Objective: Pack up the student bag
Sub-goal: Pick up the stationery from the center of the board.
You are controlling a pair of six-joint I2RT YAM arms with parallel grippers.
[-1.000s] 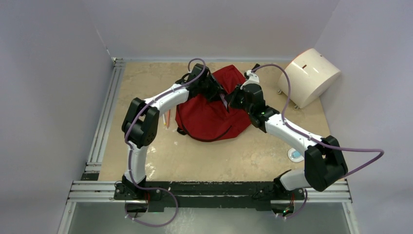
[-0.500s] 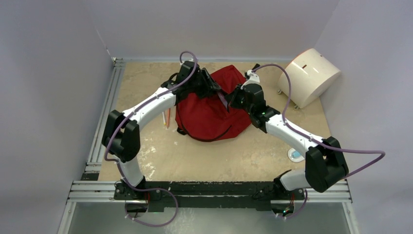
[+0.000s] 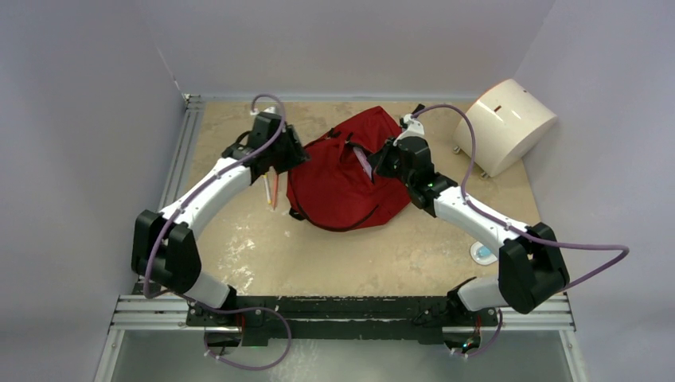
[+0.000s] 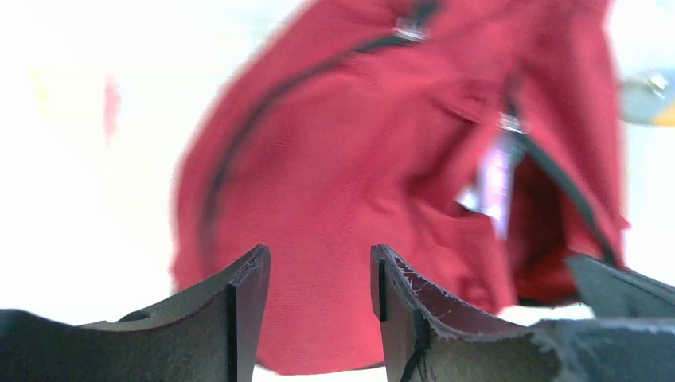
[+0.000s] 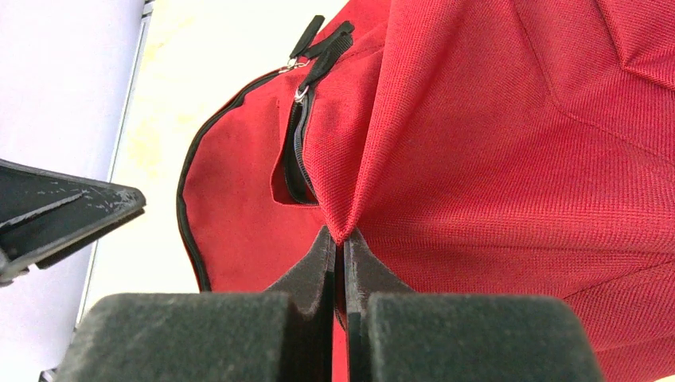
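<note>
The dark-red student bag [image 3: 338, 187] lies at the back middle of the table. My right gripper [image 3: 376, 163] is shut on a fold of its fabric at the top right and holds the flap up; the right wrist view shows the fabric [image 5: 517, 143] pinched between the pads [image 5: 338, 243], beside a black zipper [image 5: 298, 151]. A pale purple item [image 3: 362, 161] shows in the bag's opening. My left gripper [image 3: 296, 156] is open and empty, just left of the bag. In the blurred left wrist view the bag [image 4: 342, 167] fills the space ahead of the gripper [image 4: 318, 278].
An orange pencil [image 3: 274, 192] lies on the table left of the bag, below my left gripper. A white rounded box [image 3: 509, 123] stands at the back right. A small blue and white object [image 3: 482, 253] lies near the right arm's elbow. A metal rail [image 3: 171, 183] runs along the left edge.
My left arm has drawn back to the left, from over the bag's top to its left side, and its gripper is empty. My right gripper has kept its hold on the fabric.
</note>
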